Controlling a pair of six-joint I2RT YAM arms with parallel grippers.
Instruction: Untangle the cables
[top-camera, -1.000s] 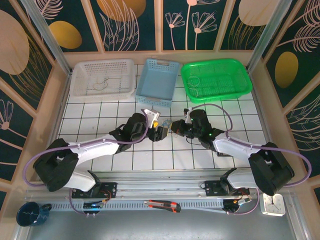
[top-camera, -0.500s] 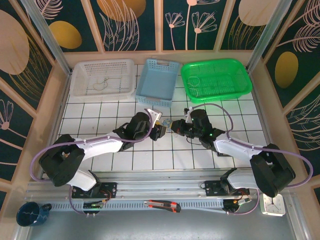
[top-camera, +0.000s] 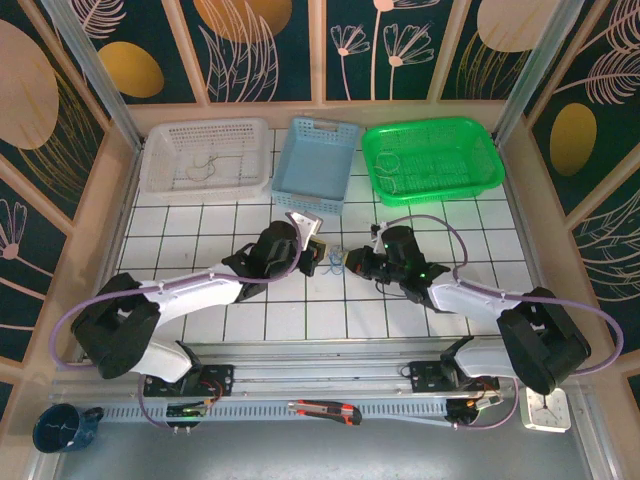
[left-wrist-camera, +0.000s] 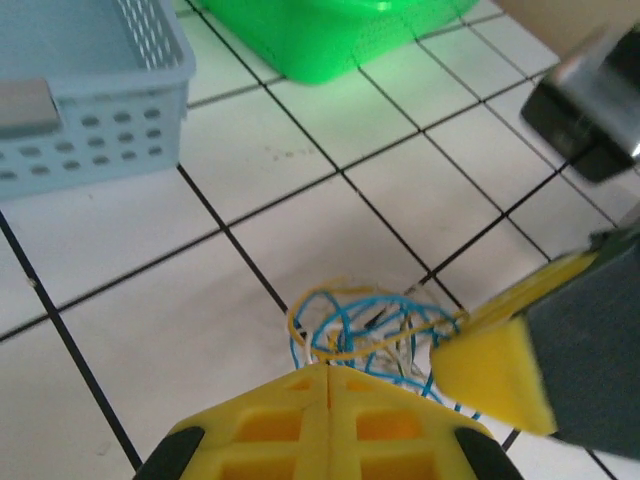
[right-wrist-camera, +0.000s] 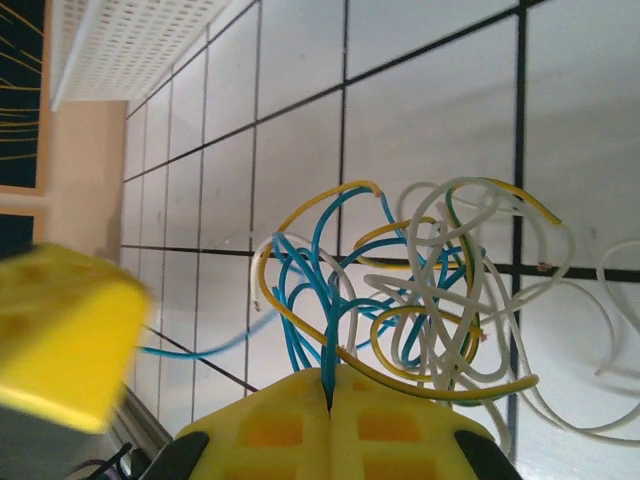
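Note:
The cables (top-camera: 334, 263) are a small tangle of blue, yellow and white wires held up over the white tiled table, between the two grippers. My left gripper (top-camera: 320, 257) is at the tangle's left edge. In the left wrist view its yellow jaws (left-wrist-camera: 328, 372) are shut, with wires of the tangle (left-wrist-camera: 370, 325) running in at their tip. My right gripper (top-camera: 349, 262) is at the right edge, and its jaws (right-wrist-camera: 328, 395) are shut on a blue wire of the cables (right-wrist-camera: 420, 290). One blue strand stretches toward the left gripper's fingers (right-wrist-camera: 60, 335).
Three baskets line the back: white (top-camera: 205, 155), light blue (top-camera: 317, 165), green (top-camera: 432, 158). A box cutter (top-camera: 325, 410), a dark mug (top-camera: 62, 428) and a small clock (top-camera: 547, 408) lie on the near ledge by the arm bases.
My left gripper has closed from open at the edge of the tangle. The two grippers now stand slightly apart, and the cables show between them.

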